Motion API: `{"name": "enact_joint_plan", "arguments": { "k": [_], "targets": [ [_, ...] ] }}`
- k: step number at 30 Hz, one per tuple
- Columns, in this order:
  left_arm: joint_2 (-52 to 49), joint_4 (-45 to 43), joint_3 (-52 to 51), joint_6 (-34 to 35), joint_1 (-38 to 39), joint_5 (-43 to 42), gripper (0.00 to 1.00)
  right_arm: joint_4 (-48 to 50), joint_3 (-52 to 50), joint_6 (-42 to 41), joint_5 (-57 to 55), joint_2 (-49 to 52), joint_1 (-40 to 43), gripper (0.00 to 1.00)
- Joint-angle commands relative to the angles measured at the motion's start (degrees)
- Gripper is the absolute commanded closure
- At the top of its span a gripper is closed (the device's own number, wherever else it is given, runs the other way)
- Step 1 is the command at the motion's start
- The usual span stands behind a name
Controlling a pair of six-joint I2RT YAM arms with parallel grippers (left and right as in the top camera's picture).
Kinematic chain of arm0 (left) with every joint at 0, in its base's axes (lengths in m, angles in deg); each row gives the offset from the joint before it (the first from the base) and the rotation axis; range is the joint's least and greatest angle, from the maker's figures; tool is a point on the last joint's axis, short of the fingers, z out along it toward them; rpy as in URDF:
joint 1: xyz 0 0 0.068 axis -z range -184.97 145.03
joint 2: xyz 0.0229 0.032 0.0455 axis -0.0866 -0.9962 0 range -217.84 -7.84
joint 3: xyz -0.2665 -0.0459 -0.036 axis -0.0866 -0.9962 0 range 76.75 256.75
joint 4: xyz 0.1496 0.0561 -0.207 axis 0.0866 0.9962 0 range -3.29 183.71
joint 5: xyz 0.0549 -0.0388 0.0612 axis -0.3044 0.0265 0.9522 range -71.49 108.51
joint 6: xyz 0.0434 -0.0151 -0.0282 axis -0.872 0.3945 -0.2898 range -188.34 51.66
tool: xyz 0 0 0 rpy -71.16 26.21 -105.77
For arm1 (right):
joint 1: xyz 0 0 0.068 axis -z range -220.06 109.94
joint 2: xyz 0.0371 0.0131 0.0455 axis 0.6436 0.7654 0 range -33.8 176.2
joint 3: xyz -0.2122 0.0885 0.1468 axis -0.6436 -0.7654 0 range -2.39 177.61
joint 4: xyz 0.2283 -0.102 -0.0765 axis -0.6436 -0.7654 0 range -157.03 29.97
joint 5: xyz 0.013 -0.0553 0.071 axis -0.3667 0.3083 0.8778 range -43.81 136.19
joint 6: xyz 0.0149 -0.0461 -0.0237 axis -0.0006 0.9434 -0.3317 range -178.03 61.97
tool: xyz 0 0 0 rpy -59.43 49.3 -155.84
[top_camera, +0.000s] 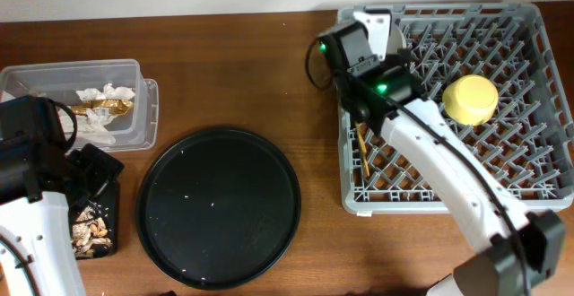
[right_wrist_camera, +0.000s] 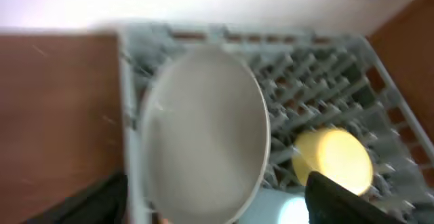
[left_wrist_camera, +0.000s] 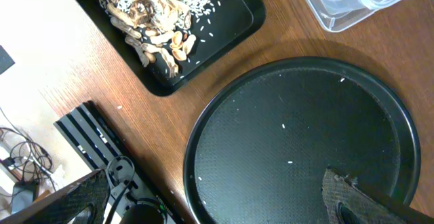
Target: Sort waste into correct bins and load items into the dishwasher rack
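The grey dishwasher rack (top_camera: 538, 152) holds an upturned yellow bowl (top_camera: 471, 99), chopsticks (top_camera: 363, 148) and a white plate (top_camera: 397, 34) standing on edge in its far left corner. My right gripper (top_camera: 381, 29) hangs over that corner. In the blurred right wrist view its fingers (right_wrist_camera: 217, 200) are spread either side of the plate (right_wrist_camera: 203, 129), with the bowl (right_wrist_camera: 336, 159) and a light-blue cup (right_wrist_camera: 281, 210) beside it. My left gripper (top_camera: 97, 166) is open and empty (left_wrist_camera: 210, 203). The pink cup does not show clearly.
A clear tub (top_camera: 134, 72) at the far left holds white paper scraps (top_camera: 106, 94) and a gold wrapper (top_camera: 103, 108). A shallow black tray (left_wrist_camera: 230, 27) holds food scraps (left_wrist_camera: 149, 20). A large round black tray (top_camera: 220, 206) lies mid-table.
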Motion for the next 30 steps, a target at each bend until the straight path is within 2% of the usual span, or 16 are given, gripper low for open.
{"name": "enact_joint_plan", "arguments": {
  "k": [1, 2, 4, 5, 6, 9, 11, 14, 16, 18, 20, 25, 30],
  "targets": [
    [0.2, 0.0, 0.3, -0.3, -0.3, 0.5, 0.01, -9.5, 12.4, -5.1, 7.1, -5.6, 0.7, 0.14],
    [0.2, 0.0, 0.3, -0.3, -0.3, 0.5, 0.01, -10.0, 13.2, -5.5, 7.2, -6.2, 2.1, 0.22],
    [0.2, 0.0, 0.3, -0.3, -0.3, 0.5, 0.01, -10.8, 13.1, -9.1, 10.2, -6.5, 9.1, 0.64],
    [0.2, 0.0, 0.3, -0.3, -0.3, 0.5, 0.01, -10.8, 13.1, -9.1, 17.9, -5.4, 14.2, 0.82],
    [0.2, 0.0, 0.3, -0.3, -0.3, 0.5, 0.01, -10.7, 13.1, -9.0, 27.5, -3.8, 19.9, 0.96],
    [0.2, 0.0, 0.3, -0.3, -0.3, 0.5, 0.01, -9.0, 13.1, -8.8, 46.0, 3.5, 30.5, 0.96],
    [0.2, -0.1, 0.3, -0.3, -0.3, 0.5, 0.01, -8.0, 13.1, -8.8, 55.4, 8.6, 32.5, 0.96],
    [0.2, 0.0, 0.3, -0.3, -0.3, 0.5, 0.01, -5.2, 13.1, -5.1, 67.6, 14.1, 32.6, 0.96],
    [0.2, 0.0, 0.3, -0.3, -0.3, 0.5, 0.01, -4.7, 13.1, -4.6, 70.8, 13.8, 32.6, 0.96],
    [0.2, 0.0, 0.3, -0.3, -0.3, 0.5, 0.01, -4.0, 13.2, 1.0, 80.7, 12.9, 32.7, 0.96],
    [0.2, 0.0, 0.3, -0.3, -0.3, 0.5, 0.01, -4.3, 13.2, 1.4, 85.0, 11.3, 32.6, 0.96],
    [0.2, 0.0, 0.3, -0.3, -0.3, 0.5, 0.01, -8.3, 13.2, 3.1, 85.4, 1.8, 32.6, 0.96],
    [0.2, 0.0, 0.3, -0.3, -0.3, 0.5, 0.01, -28.3, 13.1, 6.7, 66.3, -15.8, 30.6, 0.96]
  ]
}}
